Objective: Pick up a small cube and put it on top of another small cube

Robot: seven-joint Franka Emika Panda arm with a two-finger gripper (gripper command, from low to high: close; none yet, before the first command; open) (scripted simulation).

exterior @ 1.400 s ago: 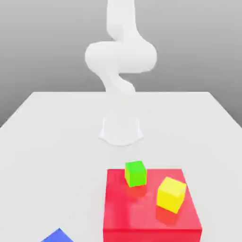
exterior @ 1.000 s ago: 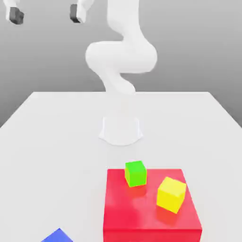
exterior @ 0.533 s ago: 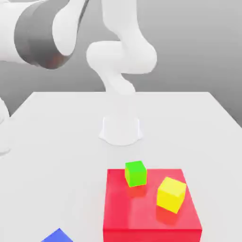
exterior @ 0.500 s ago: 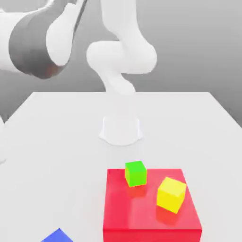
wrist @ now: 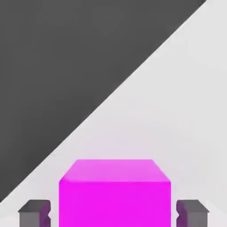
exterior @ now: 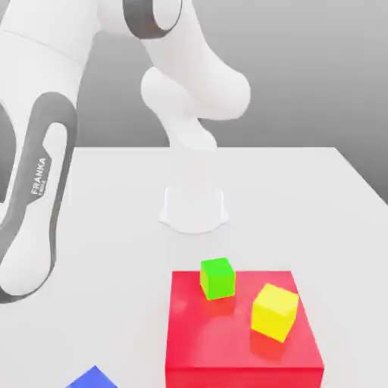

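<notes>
Both views are bright and evenly lit, with flat, soft light and no harsh glare. In the exterior view the white table (exterior: pixel 303 197) fades into a grey backdrop that lightens toward the top. The red block (exterior: pixel 242 341) has a glossy top that carries faint reflections of the green cube (exterior: pixel 217 277) and yellow cube (exterior: pixel 274 311) standing on it; cast shadows are barely visible. In the hand view the magenta cube (wrist: pixel 115 195) looks paler on its top face and throws a faint pink tint onto the table around it.
</notes>
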